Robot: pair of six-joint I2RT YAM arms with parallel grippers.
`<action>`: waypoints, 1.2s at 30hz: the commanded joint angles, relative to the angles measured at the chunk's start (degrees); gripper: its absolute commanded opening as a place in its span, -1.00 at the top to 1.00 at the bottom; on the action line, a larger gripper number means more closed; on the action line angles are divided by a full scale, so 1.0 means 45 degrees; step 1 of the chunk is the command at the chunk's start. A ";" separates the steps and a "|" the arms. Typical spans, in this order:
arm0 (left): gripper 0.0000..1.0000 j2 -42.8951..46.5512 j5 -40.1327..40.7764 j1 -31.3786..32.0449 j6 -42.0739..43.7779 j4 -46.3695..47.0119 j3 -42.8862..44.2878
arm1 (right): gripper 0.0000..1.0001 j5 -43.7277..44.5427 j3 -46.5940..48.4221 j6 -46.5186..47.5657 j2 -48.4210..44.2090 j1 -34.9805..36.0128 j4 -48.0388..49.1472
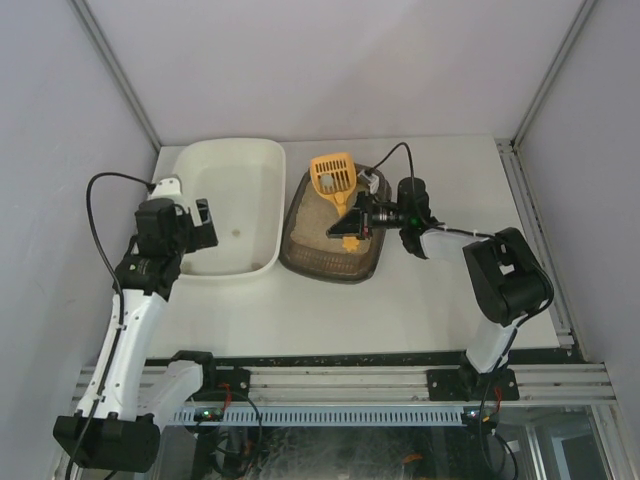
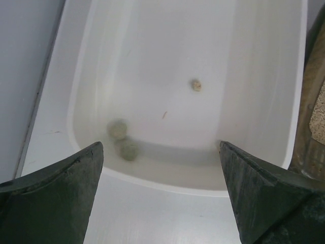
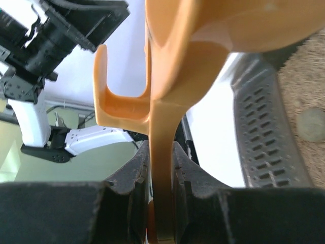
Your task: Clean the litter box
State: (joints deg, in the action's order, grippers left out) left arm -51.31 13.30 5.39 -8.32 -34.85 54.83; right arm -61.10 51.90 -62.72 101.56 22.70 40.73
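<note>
The litter box (image 1: 300,245) is a dark brown-grey tray with beige litter, right of the white tub (image 1: 262,160). My right gripper (image 1: 352,218) is shut on the handle of a yellow slotted scoop (image 1: 333,173) and holds it above the litter box. In the right wrist view my gripper (image 3: 162,152) clamps the orange handle (image 3: 163,127); the litter box rim (image 3: 264,127), litter and a grey clump (image 3: 311,124) show to the right. My left gripper (image 1: 207,226) is open and empty at the tub's near left side. In the left wrist view it (image 2: 160,152) looks into the tub (image 2: 167,185).
Four clumps lie in the tub: two together (image 2: 122,138) near its near end, one near its near right corner and one (image 2: 196,85) farther in. The litter box edge (image 2: 311,101) shows at the right of the left wrist view. Walls close off the table at the back and both sides.
</note>
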 commanded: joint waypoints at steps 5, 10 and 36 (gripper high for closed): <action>-0.99 0.0046 -0.2448 -0.1454 0.0648 -0.0251 0.1068 | 1.00 -0.0968 0.0515 -0.1230 0.0162 0.0501 0.1765; -1.00 -0.0440 -0.4800 -0.1587 0.1191 -0.1184 0.1696 | 1.00 -0.0697 0.0449 -0.0478 -0.0150 0.0881 0.0517; -0.99 -0.6153 -0.4720 -0.6214 -0.0075 -0.6423 0.9308 | 1.00 1.7110 1.4753 1.1140 0.4589 0.8224 -2.1189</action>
State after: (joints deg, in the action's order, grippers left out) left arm -81.87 -9.74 -21.76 -7.60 -63.35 95.96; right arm -8.64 111.46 -20.40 119.74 54.57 -42.06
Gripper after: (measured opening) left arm 0.996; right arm 0.168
